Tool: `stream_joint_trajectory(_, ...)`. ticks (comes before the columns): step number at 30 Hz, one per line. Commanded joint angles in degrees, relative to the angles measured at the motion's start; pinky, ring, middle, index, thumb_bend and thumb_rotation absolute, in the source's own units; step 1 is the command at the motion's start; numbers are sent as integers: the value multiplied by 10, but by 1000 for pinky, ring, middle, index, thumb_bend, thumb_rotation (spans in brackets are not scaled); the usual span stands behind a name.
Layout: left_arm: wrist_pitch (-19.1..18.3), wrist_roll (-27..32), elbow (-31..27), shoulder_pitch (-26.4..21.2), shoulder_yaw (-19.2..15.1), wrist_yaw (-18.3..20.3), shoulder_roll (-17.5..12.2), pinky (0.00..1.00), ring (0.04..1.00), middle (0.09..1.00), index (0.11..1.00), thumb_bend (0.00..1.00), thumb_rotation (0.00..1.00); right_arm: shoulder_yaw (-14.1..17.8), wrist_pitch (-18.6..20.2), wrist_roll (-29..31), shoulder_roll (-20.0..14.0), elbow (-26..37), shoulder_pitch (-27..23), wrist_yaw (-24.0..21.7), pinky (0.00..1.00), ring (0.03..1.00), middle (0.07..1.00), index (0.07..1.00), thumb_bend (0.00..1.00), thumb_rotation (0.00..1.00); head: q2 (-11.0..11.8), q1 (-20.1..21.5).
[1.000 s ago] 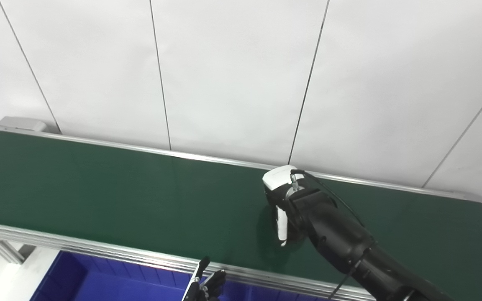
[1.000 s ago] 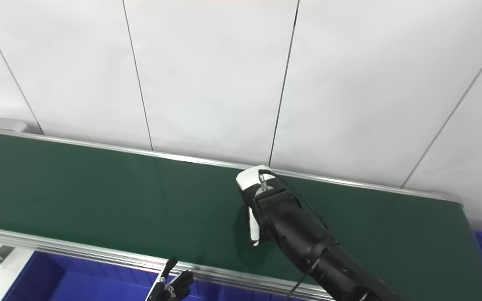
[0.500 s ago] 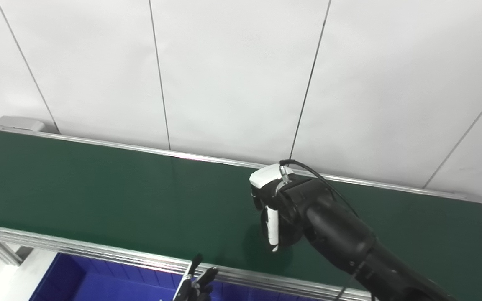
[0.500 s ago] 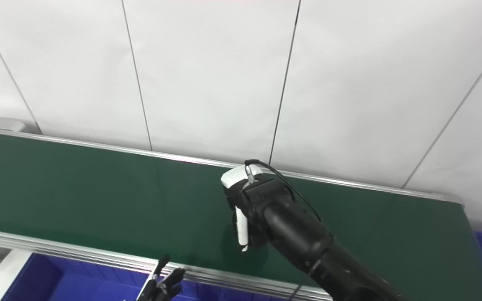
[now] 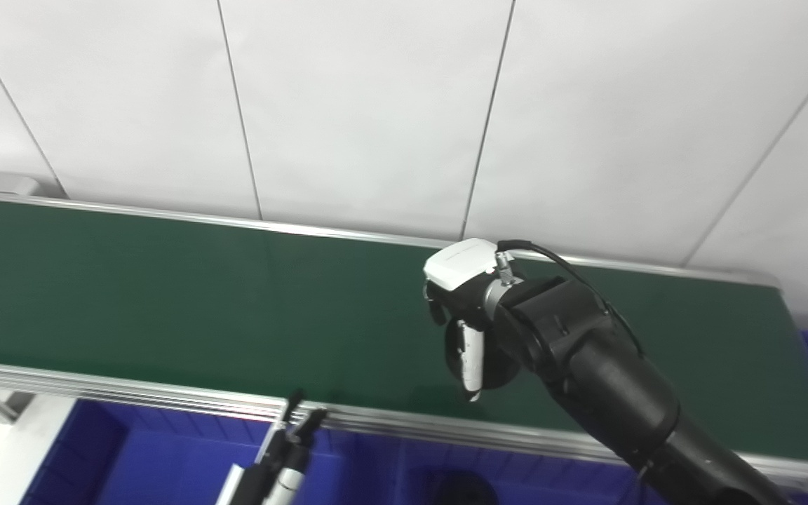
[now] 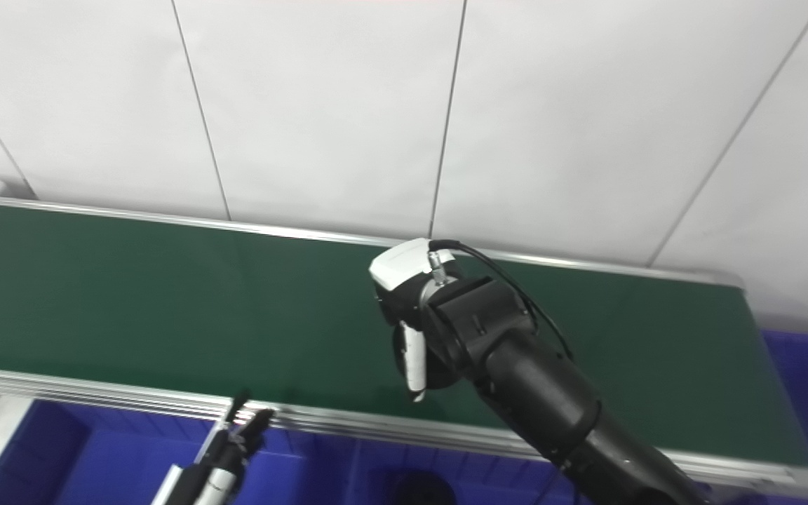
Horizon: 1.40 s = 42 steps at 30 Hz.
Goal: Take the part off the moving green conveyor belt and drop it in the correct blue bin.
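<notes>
White wall behind green belt (image 5: 165,294); right hand (image 5: 470,319) fingers curled round dark part (image 5: 492,368); left hand (image 5: 292,438) grip unclear.

Right arm extended with its hand curled downward; left hand low at the bottom edge.

The black right arm (image 5: 607,393) enters from the lower right corner and reaches up and to the left, ending in a black-and-white right hand (image 5: 467,315) with a white cover plate on its back. This hand points down, its fingers (image 5: 472,358) curled inward around a dark round shape that cannot be made out clearly; a black cable loops from the wrist back along the forearm. The left hand (image 5: 285,456) shows only partly at the bottom edge, with thin dark fingertips (image 6: 250,421) pointing upward and slightly apart above a pale wrist section.
</notes>
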State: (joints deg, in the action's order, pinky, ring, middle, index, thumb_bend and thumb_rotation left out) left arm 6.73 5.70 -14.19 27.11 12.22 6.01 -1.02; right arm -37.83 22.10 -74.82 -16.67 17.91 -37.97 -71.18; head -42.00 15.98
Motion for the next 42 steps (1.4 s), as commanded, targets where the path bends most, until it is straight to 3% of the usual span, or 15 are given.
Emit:
stream_joint_trajectory(1, -4, 13, -29, -3, -3, 11, -8, 1000, 992, 931, 1000, 605, 828, 14, -19, -15, -7, 39, 4, -14, 327, 416, 550, 646, 521, 0, -8, 12)
stream_joint_trajectory(3, -16, 23, -37, -4, -9, 14, -12, 1000, 995, 937, 1000, 604, 833, 18, -22, -18, -10, 61, 28, -15, 315, 413, 547, 641, 522, 0, -15, 23)
stream_joint_trajectory(6, -38, 40, -53, -5, -18, 16, -16, 1000, 1000, 935, 1000, 622, 818, 31, -36, -18, -20, 106, 82, -12, 290, 376, 487, 561, 513, 0, -24, 32)
stream_joint_trajectory(8, -46, 44, -61, -6, -23, 18, -21, 1000, 1000, 931, 1000, 622, 818, 44, -45, -19, -21, 133, 119, -7, 295, 389, 502, 536, 514, 0, -32, 37)
stream_joint_trajectory(17, -78, 52, -87, -14, -38, 25, -43, 1000, 984, 923, 1000, 628, 815, 77, -51, -35, -13, 167, 227, -16, 235, 339, 429, 527, 522, 6, -57, 62)
stream_joint_trajectory(24, -105, 55, -105, -21, -50, 23, -49, 1000, 964, 904, 1000, 650, 788, 101, -71, -97, 13, 145, 311, 4, 210, 307, 468, 499, 525, 1, -79, 87)
stream_joint_trajectory(28, -117, 52, -114, -23, -54, 21, -50, 1000, 955, 905, 1000, 656, 787, 108, -106, -105, 8, 129, 332, 28, 294, 405, 444, 535, 518, 0, -82, 92)
stream_joint_trajectory(32, -129, 52, -121, -23, -57, 21, -51, 1000, 955, 909, 1000, 652, 787, 123, -111, -111, 17, 104, 349, 48, 290, 417, 446, 520, 524, 0, -87, 91)
stream_joint_trajectory(35, -130, 51, -123, -23, -59, 22, -52, 1000, 953, 906, 1000, 650, 785, 135, -105, -122, 30, 87, 358, 41, 244, 356, 425, 530, 521, 0, -89, 89)
stream_joint_trajectory(38, -133, 50, -124, -22, -59, 21, -49, 999, 949, 899, 1000, 651, 780, 142, -109, -126, 35, 78, 365, 39, 267, 387, 428, 534, 521, 0, -91, 87)
stream_joint_trajectory(39, -134, 50, -125, -22, -59, 21, -48, 1000, 948, 898, 1000, 653, 776, 145, -110, -119, 34, 79, 369, 45, 323, 458, 537, 623, 668, 60, -91, 86)
stream_joint_trajectory(40, -134, 49, -126, -22, -59, 21, -48, 1000, 948, 898, 1000, 653, 773, 148, -112, -110, 33, 82, 373, 50, 352, 495, 594, 669, 743, 92, -91, 85)
stream_joint_trajectory(41, -134, 49, -127, -21, -59, 21, -48, 1000, 949, 901, 1000, 652, 776, 151, -114, -105, 32, 84, 376, 53, 457, 650, 717, 740, 833, 186, -91, 85)
stream_joint_trajectory(42, -133, 48, -127, -21, -58, 22, -47, 1000, 950, 902, 1000, 652, 777, 152, -116, -102, 31, 85, 378, 55, 493, 703, 759, 764, 863, 218, -91, 82)
